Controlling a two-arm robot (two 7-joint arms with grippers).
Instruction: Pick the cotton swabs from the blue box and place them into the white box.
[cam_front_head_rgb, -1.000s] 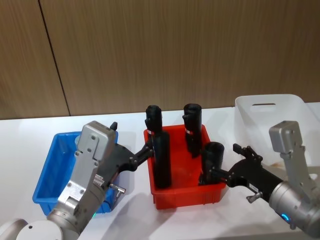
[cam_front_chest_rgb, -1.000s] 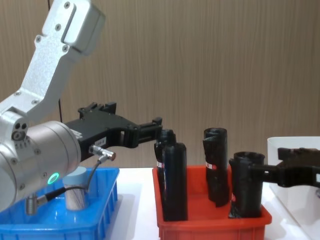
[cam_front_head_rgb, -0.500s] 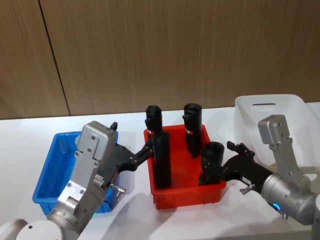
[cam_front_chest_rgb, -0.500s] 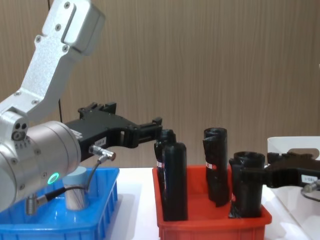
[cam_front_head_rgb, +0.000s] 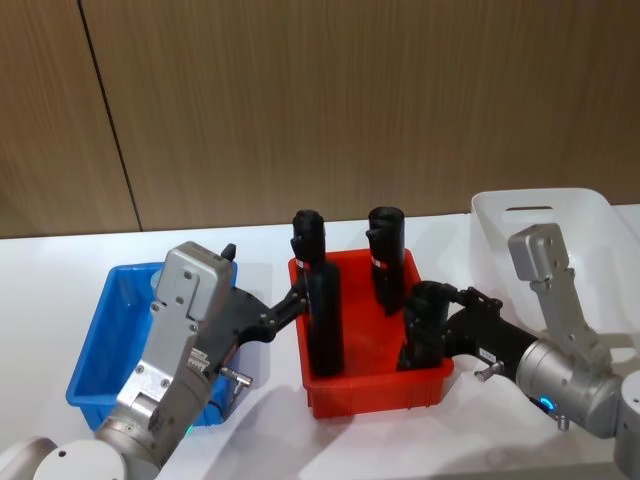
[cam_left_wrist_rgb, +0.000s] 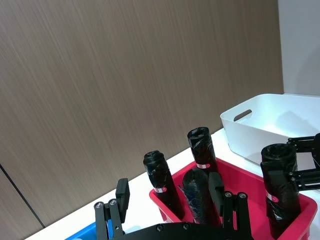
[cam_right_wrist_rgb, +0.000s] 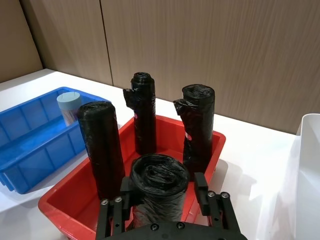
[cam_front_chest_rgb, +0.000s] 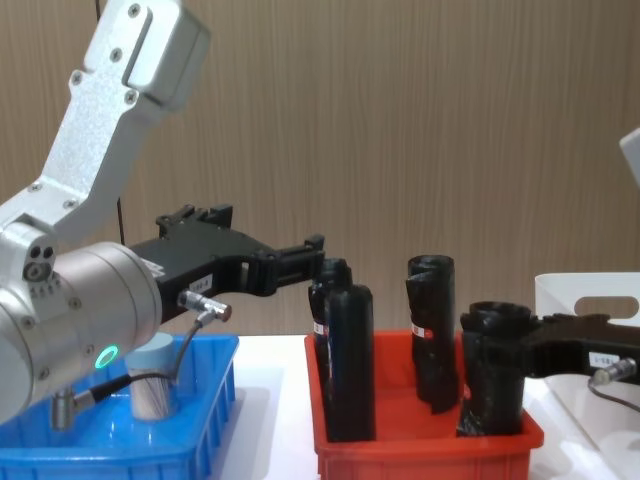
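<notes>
One cotton swab tub (cam_front_chest_rgb: 152, 385) with a pale lid stands in the blue box (cam_front_chest_rgb: 205, 440), also seen as tub (cam_right_wrist_rgb: 69, 106) in the blue box (cam_right_wrist_rgb: 30, 137). In the head view my left arm hides it. My left gripper (cam_front_head_rgb: 292, 300) hangs open above the gap between the blue box (cam_front_head_rgb: 100, 345) and the red bin, holding nothing. My right gripper (cam_right_wrist_rgb: 162, 187) is open, its fingers (cam_right_wrist_rgb: 125, 189) on either side of the top of the front black roll (cam_right_wrist_rgb: 159, 200). The white box (cam_front_head_rgb: 540, 215) stands at the right.
A red bin (cam_front_head_rgb: 375, 395) in the middle holds several tall black rolls (cam_front_head_rgb: 322, 320). It sits between the blue box and the white box (cam_left_wrist_rgb: 260, 125). A wooden wall closes off the back of the white table (cam_front_head_rgb: 60, 255).
My right gripper has moved left, away from the white box, until its fingers straddle the front black roll. The left arm has not moved.
</notes>
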